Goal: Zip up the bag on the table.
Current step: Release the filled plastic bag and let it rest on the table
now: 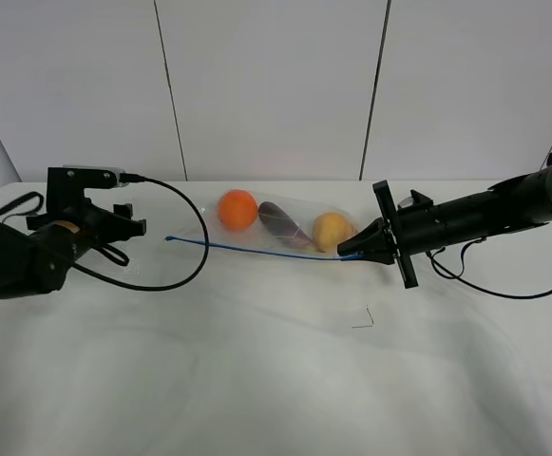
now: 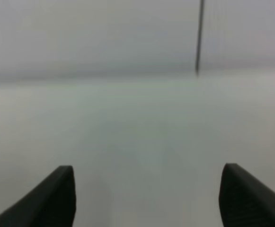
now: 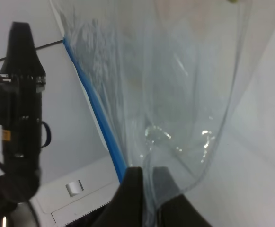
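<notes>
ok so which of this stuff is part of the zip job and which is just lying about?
Job: bag, its blue zipper, right gripper shut on the bag's end, left gripper open and apart from it, table.
Lying about: small bent dark thing on the table, arm cable; produce is only cargo inside the bag.

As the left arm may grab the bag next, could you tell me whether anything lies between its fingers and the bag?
No object lies between the left gripper and the bag's near end. But the arm's black cable loops across the zipper strip just past that end; whether it touches, I cannot tell.
</notes>
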Controlling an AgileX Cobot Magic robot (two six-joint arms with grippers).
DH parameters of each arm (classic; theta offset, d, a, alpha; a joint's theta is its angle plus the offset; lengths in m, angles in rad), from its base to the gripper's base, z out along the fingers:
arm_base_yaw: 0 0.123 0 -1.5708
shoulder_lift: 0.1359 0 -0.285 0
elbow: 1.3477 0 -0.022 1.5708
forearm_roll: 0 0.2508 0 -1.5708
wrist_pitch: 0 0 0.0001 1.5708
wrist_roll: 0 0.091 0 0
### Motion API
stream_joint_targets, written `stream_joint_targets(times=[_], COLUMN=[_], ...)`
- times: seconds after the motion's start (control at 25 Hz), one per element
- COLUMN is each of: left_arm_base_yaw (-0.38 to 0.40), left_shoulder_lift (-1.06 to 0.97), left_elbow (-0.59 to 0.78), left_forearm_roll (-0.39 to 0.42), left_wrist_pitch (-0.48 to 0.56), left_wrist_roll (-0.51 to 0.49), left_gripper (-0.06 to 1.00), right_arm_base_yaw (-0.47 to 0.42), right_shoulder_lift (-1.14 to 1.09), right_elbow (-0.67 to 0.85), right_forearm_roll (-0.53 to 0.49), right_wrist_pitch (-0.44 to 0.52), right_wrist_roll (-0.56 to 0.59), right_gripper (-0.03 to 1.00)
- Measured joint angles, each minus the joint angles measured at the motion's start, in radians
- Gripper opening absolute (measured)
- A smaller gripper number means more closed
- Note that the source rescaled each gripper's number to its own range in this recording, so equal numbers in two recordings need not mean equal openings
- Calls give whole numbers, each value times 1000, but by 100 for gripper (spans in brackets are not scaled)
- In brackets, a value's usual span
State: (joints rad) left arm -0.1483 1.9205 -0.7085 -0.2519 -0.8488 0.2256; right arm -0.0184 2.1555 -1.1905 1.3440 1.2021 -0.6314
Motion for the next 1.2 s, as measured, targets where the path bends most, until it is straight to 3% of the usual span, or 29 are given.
stream_joint_targets(times=[0.24,0.44,0.56,0.72,0.96,1.2], left_arm_base_yaw=[97,113,113,113,113,114], left_shoulder_lift=[-110,-125,-125,-127,-127,-142], left_elbow=[-104,-253,-348,-452,-546,-598], left_forearm_roll=[13,16,26,97,263,280], left_wrist_pitch=[644,1222,1472,1616,1731,1905], left_wrist_roll=[1,-18,-72,-179,-304,-332], left_gripper=[93,93,93,93,93,93], right_arm_base_yaw=[0,0,0,0,0,0], right_shoulder_lift=[0,0,0,0,0,0], right_elbow=[0,0,0,0,0,0], right_forearm_roll=[0,0,0,-1,-12,-26], right_wrist_pitch=[0,0,0,0,0,1], right_wrist_roll=[0,0,0,0,0,0], right_gripper=[0,0,0,0,0,0])
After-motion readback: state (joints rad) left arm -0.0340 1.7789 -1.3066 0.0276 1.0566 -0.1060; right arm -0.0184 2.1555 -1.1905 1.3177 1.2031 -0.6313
